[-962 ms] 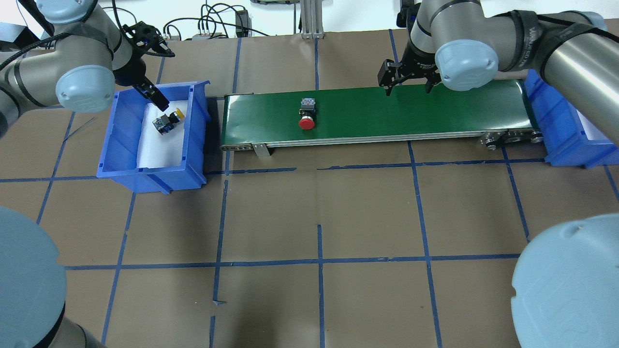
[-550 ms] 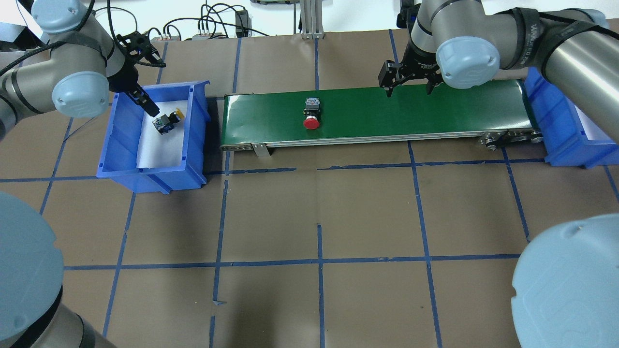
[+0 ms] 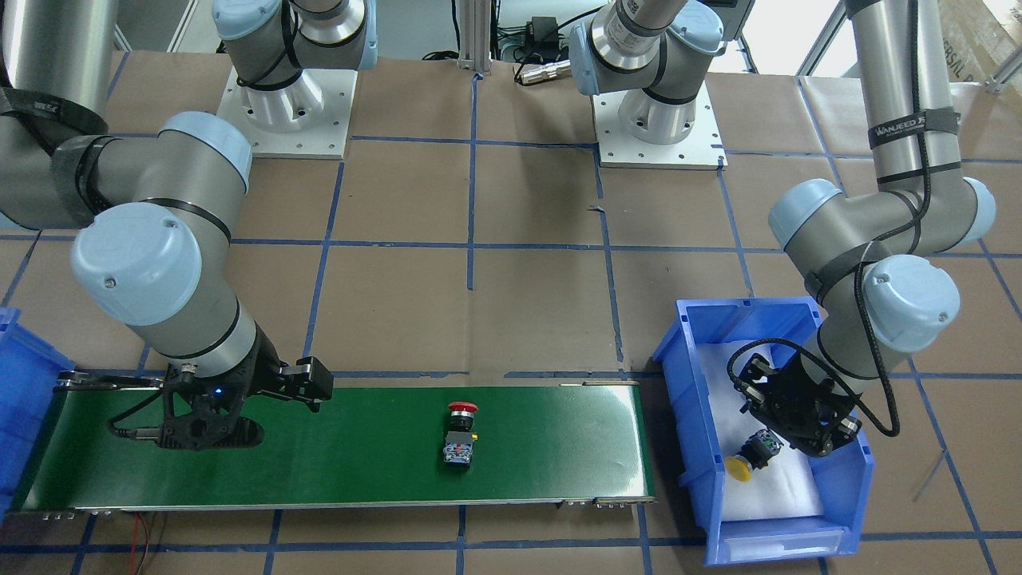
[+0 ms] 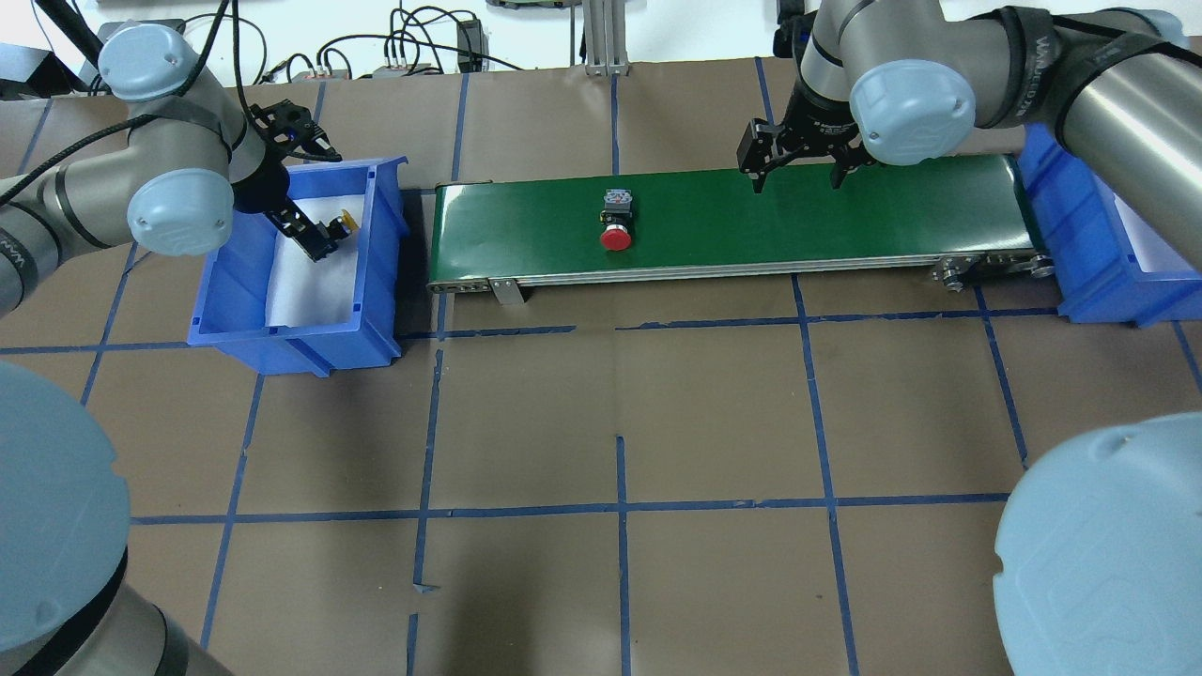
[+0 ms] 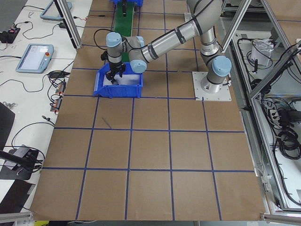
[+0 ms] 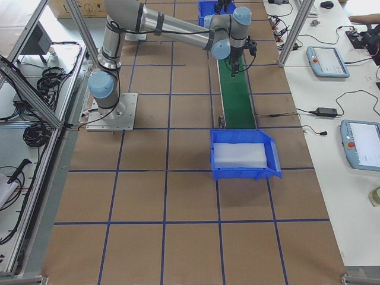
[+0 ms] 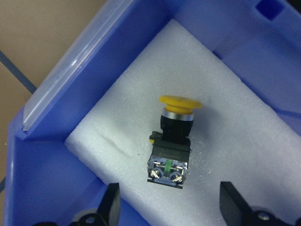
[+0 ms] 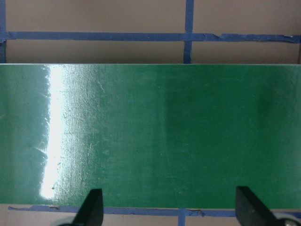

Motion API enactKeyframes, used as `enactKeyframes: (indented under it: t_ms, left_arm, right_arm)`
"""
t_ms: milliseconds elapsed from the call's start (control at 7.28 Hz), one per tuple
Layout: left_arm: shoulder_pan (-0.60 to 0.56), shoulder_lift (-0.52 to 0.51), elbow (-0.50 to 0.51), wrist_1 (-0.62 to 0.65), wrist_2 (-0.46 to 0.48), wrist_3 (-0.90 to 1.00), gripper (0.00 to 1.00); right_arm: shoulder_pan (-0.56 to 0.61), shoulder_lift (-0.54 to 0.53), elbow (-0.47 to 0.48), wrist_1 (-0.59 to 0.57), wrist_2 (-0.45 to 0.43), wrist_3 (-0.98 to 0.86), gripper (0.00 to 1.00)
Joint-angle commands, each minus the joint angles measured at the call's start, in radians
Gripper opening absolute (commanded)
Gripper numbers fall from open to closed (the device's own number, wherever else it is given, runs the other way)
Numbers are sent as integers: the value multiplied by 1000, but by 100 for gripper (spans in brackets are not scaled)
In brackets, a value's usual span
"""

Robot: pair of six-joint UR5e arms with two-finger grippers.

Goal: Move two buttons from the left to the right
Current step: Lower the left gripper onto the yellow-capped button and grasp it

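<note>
The red button (image 4: 616,225) lies on its side on the green conveyor belt (image 4: 845,216), left of the belt's middle, also shown in the front view (image 3: 461,431). The yellow button (image 7: 171,141) lies on white foam in the left blue bin (image 4: 282,333). My left gripper (image 7: 171,207) hangs open just over the yellow button's contact block, one finger on each side and not touching it. In the overhead view the left gripper (image 4: 315,235) hides most of this button. My right gripper (image 4: 796,174) stands open over the belt's far edge, right of the red button, with nothing between its fingers (image 8: 94,207).
A second blue bin (image 4: 1089,263) with a white liner stands at the belt's right end. Blue tape lines grid the brown table. The belt's metal frame and rollers (image 4: 995,268) face the robot. Cables lie past the table's far edge.
The red button has travelled a little to the right along the belt. My left gripper has come down into the left bin over the yellow button. The right gripper has barely moved.
</note>
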Motion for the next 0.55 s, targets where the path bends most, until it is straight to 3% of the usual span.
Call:
enactKeyframes:
  t_ms: [0, 412]
  left_arm:
    - [-1, -16, -1, 18, -2, -7, 75]
    - [-4, -28, 14, 35, -5, 2, 74]
  right_arm:
    - [-3, 6, -3, -2, 3, 19, 100]
    - [-5, 7, 6, -65, -14, 21, 100]
